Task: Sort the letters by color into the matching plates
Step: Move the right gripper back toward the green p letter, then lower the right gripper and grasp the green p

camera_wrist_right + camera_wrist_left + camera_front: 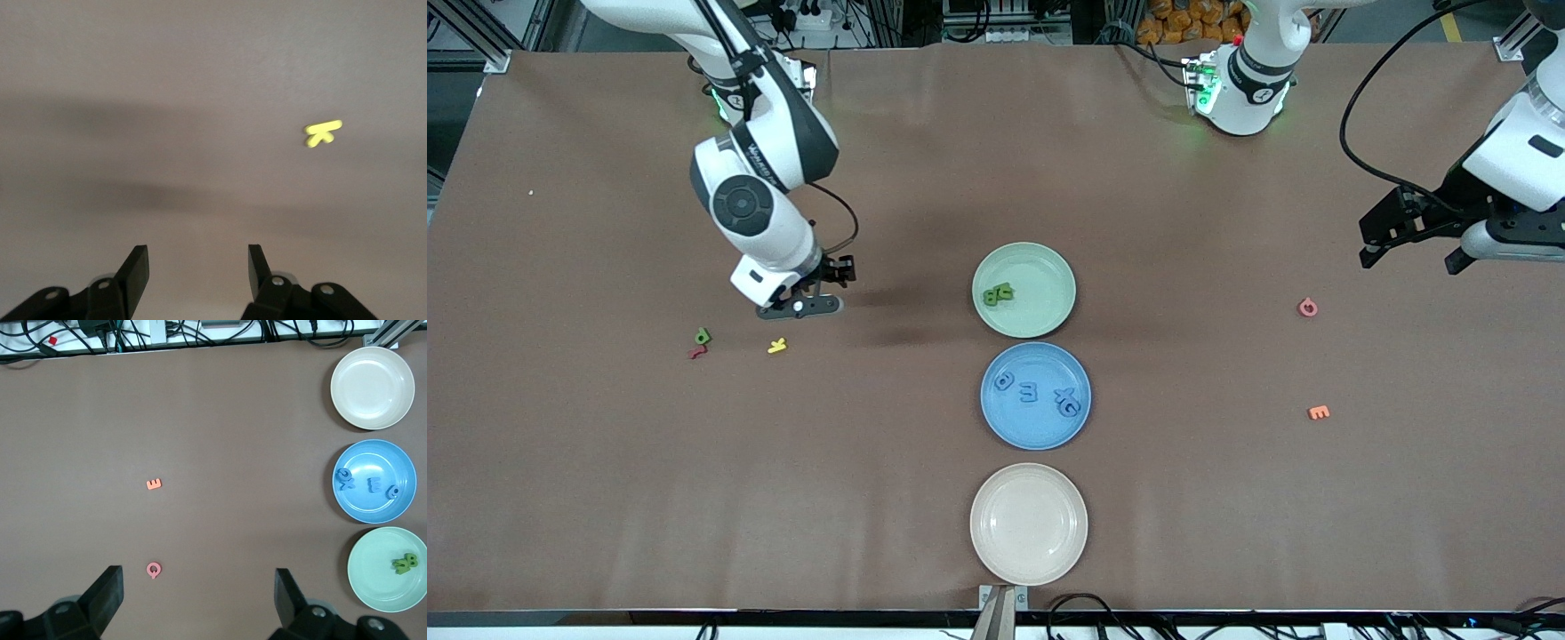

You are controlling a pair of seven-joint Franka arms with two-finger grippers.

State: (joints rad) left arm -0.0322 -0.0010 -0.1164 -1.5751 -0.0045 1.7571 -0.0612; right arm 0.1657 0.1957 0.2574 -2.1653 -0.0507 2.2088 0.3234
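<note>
The pale green plate (pixel 1042 298) holds two green letters (pixel 997 293). The blue plate (pixel 1037 424), nearer the front camera, holds several blue letters (pixel 1029 391). One green letter (pixel 703 336) lies on the table toward the right arm's end, beside a red letter (pixel 697 352) and a yellow letter (pixel 777 346). My right gripper (pixel 833 274) is open and empty, low over bare table close to the yellow letter (pixel 322 132). My left gripper (pixel 1412 258) is open and empty, high over the left arm's end. Both plates show in the left wrist view, green (pixel 373 577) and blue (pixel 373 511).
A cream-beige plate (pixel 1029 523) sits empty nearest the front camera, in line with the other two. A pink letter (pixel 1307 308) and an orange letter (pixel 1319 412) lie toward the left arm's end. The pink one (pixel 154 570) lies below my left gripper (pixel 200 600).
</note>
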